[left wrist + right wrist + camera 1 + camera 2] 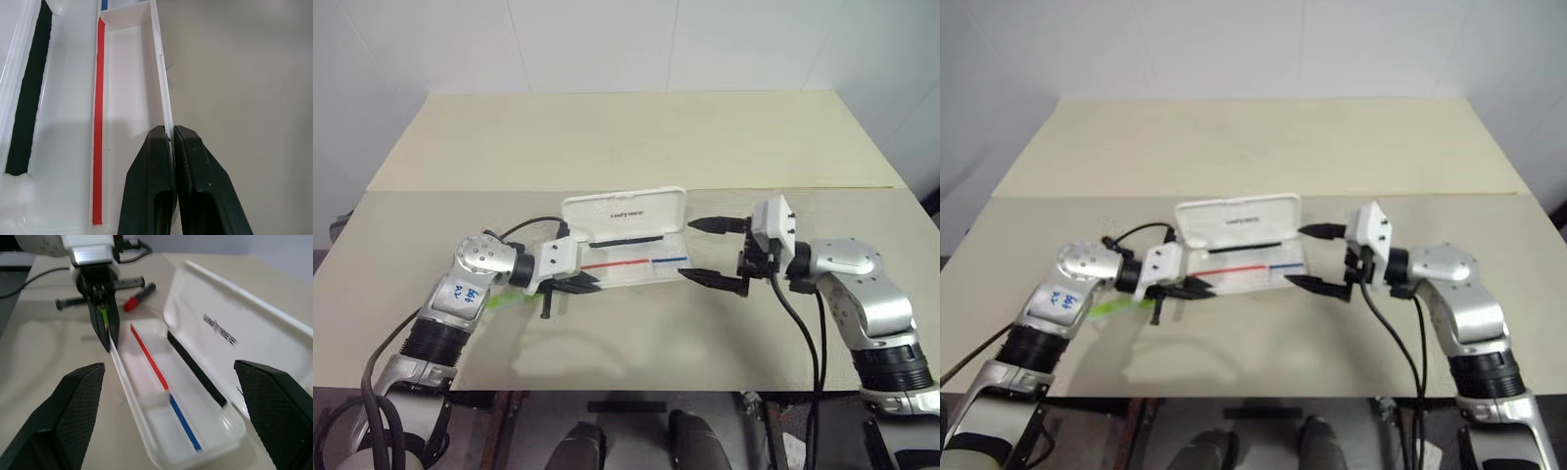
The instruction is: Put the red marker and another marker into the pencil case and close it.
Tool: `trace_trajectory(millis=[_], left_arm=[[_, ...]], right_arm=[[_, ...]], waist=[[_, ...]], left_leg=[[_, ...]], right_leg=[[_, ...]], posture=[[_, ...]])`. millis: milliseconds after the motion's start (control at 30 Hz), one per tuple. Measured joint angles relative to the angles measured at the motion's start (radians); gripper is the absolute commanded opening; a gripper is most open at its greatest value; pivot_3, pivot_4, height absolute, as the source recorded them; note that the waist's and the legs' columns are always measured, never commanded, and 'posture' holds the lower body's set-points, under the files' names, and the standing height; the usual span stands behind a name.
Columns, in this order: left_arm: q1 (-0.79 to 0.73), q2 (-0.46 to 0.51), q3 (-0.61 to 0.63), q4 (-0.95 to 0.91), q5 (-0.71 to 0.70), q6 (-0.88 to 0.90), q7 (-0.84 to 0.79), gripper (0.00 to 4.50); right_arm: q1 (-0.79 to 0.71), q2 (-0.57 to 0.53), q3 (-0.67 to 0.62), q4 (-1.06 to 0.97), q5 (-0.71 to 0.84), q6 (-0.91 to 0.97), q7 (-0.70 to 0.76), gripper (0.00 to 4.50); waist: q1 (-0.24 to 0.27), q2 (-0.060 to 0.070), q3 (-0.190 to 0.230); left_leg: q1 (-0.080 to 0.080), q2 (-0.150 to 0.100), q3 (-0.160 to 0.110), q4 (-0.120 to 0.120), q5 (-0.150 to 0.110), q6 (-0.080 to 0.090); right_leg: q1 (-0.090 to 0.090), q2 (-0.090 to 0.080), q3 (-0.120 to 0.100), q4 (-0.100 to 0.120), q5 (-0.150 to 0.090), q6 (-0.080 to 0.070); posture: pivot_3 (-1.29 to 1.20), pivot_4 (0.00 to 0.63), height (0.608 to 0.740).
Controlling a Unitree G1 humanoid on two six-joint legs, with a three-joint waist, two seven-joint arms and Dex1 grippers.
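The white pencil case (646, 275) lies open at the table's middle, its printed lid (625, 210) standing up behind the tray. My left gripper (591, 286) is shut on the thin front wall (166, 105) at the case's left end. The red marker (138, 297) lies on the table behind that gripper, beside the case's left end. A lime-green marker (509, 300) lies on the table under my left forearm. My right gripper (687, 250) hovers open just off the case's right end, its fingers pointing at the case with nothing between them.
The case rests on a grey-beige mat (636, 343); a cream board (636, 137) covers the far half of the table. A black cable (530, 227) loops over my left wrist. Inside the tray run a red-and-blue stripe (636, 261) and a black stripe (195, 367).
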Motion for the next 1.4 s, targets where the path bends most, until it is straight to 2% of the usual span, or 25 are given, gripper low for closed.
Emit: trace_trajectory(millis=[133,600,700,900,1133,1400], left_arm=[[0.026,0.000,-0.008,-0.013,-0.001,0.000,-0.014,0.02],[0.080,0.013,-0.010,-0.076,-0.001,0.019,-0.018,0.02],[0.080,0.012,-0.014,-0.075,0.000,0.020,-0.016,0.78],[0.069,0.005,-0.017,-0.074,-0.002,0.021,-0.006,2.77],[0.068,0.009,0.004,-0.102,-0.062,0.066,-0.022,2.77],[0.113,0.050,0.069,-0.196,-0.196,0.135,-0.064,2.77]], right_arm=[[0.057,-0.054,-0.045,-0.034,0.012,0.011,0.012,4.50],[0.077,-0.049,-0.063,-0.085,0.025,0.042,-0.014,4.50],[0.069,-0.041,-0.057,-0.085,0.025,0.042,-0.017,4.50],[0.049,-0.029,-0.044,-0.085,0.024,0.042,-0.018,4.50],[0.040,-0.009,-0.028,-0.070,0.021,0.038,-0.018,4.50],[0.028,0.005,-0.024,-0.042,0.017,0.018,-0.016,4.50]], waist=[[0.000,0.000,0.000],[0.001,0.000,0.000],[0.001,0.000,0.000],[0.002,0.000,0.000],[0.001,0.000,0.000],[0.000,0.000,0.000]], left_leg=[[0.000,0.000,0.006,0.000,0.000,0.000],[0.001,0.001,0.008,0.001,0.000,0.000],[0.001,0.001,0.008,0.001,0.000,0.000],[0.001,0.001,0.008,0.001,0.000,0.000],[0.001,0.001,0.008,0.001,0.000,0.000],[0.001,0.001,0.008,0.001,0.000,0.000]], right_leg=[[0.000,0.000,0.000,0.000,0.000,0.000],[0.000,0.000,0.001,-0.002,0.000,0.000],[0.000,0.000,0.001,-0.002,0.000,0.000],[0.000,0.000,0.001,-0.002,0.000,0.000],[0.000,0.000,0.001,-0.001,0.000,0.000],[0.000,0.000,0.001,-0.002,0.000,0.000]], posture=[[0.00,0.150,0.740],[0.00,0.150,0.740],[0.00,0.150,0.740],[0.00,0.150,0.740],[0.00,0.150,0.740],[0.00,0.150,0.740]])
